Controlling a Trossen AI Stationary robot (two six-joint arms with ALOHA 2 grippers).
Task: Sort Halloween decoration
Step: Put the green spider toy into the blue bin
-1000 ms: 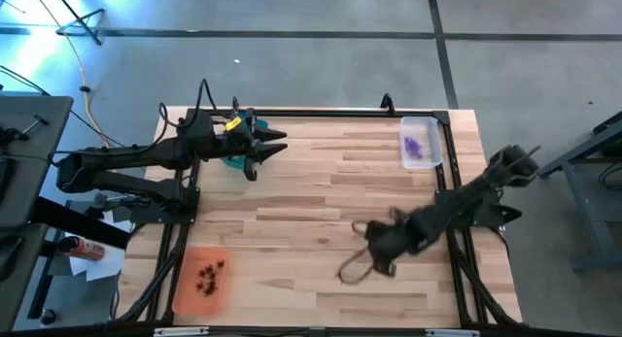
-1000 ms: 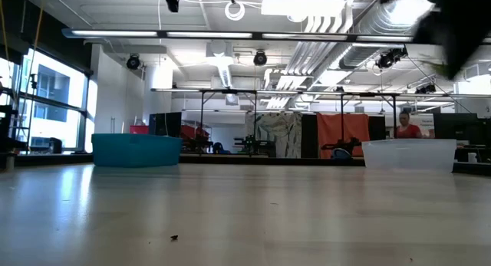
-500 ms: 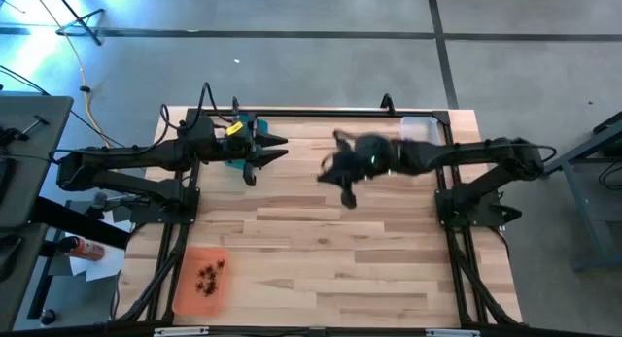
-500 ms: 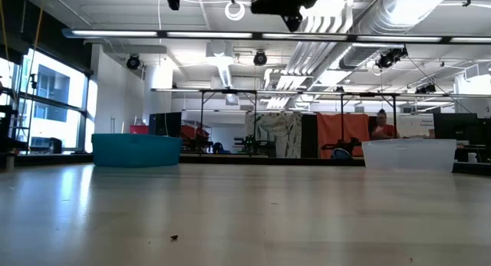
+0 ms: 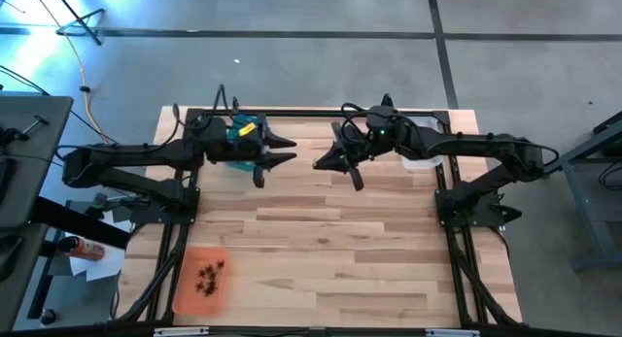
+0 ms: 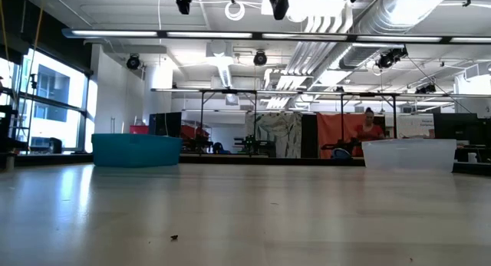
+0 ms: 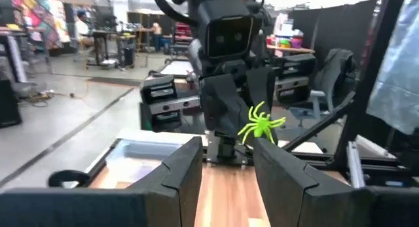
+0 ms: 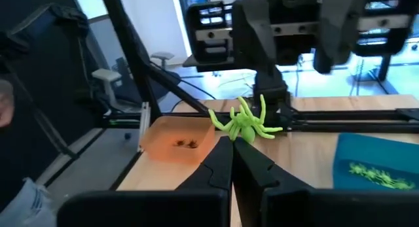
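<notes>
Pinching a lime green spider (image 8: 243, 124) at its fingertips, the right gripper (image 5: 335, 164) hangs above the table (image 5: 321, 250) near the middle of the far edge, its fingers clamped tight on the little trinket, and the left wrist view shows the same green legs against the dark arm. Facing it from close by, the left gripper (image 5: 275, 151) hovers just off the teal tray (image 5: 241, 133), its fingers (image 7: 180, 168) parted with nothing between them.

Now the score so far! The teal tray at the far left corner already holds lime green pieces (image 8: 370, 173), seen in the right wrist view. The orange tray (image 5: 201, 278) at the near left corner carries a small cluster of dark trinkets (image 5: 210, 276). The clear tray (image 5: 424, 162) at the far right corner is mostly hidden under the right arm, so its contents cannot be told from here.

On the wood itself, one tiny dark speck (image 6: 174, 237) shows in the low view toward the near edge, possibly a stray piece.

My read: sorting is well along, with the green spider in hand likely headed for the teal tray, and little else left beyond that speck.
</notes>
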